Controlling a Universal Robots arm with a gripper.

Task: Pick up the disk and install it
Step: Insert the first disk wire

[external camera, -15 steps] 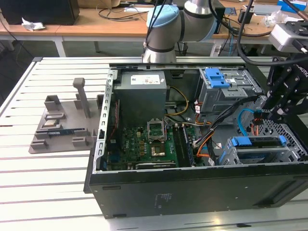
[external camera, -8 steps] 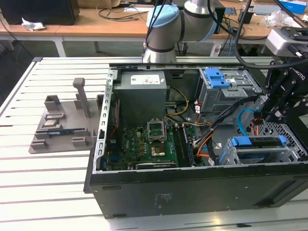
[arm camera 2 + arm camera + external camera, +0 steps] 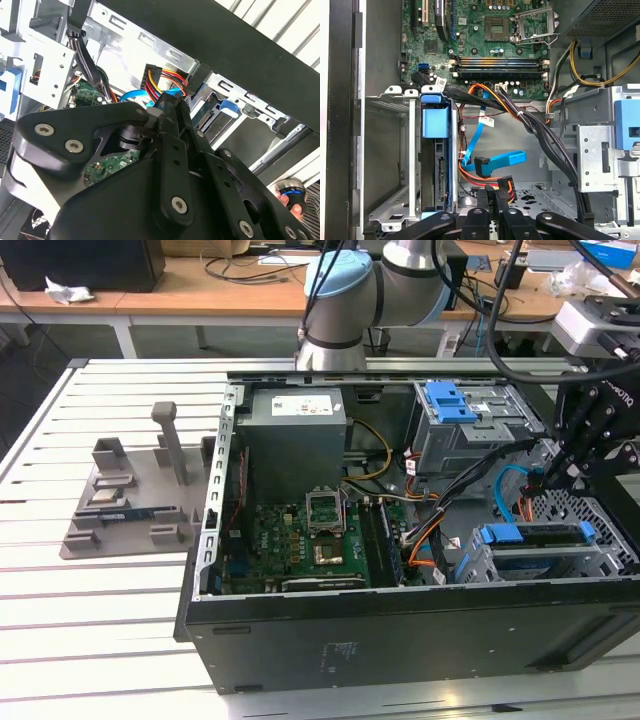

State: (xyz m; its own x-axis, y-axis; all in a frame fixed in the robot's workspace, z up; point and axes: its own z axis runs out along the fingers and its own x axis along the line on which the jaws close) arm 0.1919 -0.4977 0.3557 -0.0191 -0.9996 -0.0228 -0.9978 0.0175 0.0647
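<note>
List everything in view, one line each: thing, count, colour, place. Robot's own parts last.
computer case: one, black, lying open on the slatted table.
circuit board: one, green, on the case floor.
power supply: one, grey, at the far side of the case.
disk: one, in a blue carrier, seated in the grey drive cage at the exterior view's right; also in the first wrist view.
upper cage latch: one, blue, on the far grey cage.
cables: several, blue, orange and black, loose beside the disk.
parts tray: one, grey, on the table at the exterior view's left.
gripper: one, black, above the drive cage, beside the cables.
</note>
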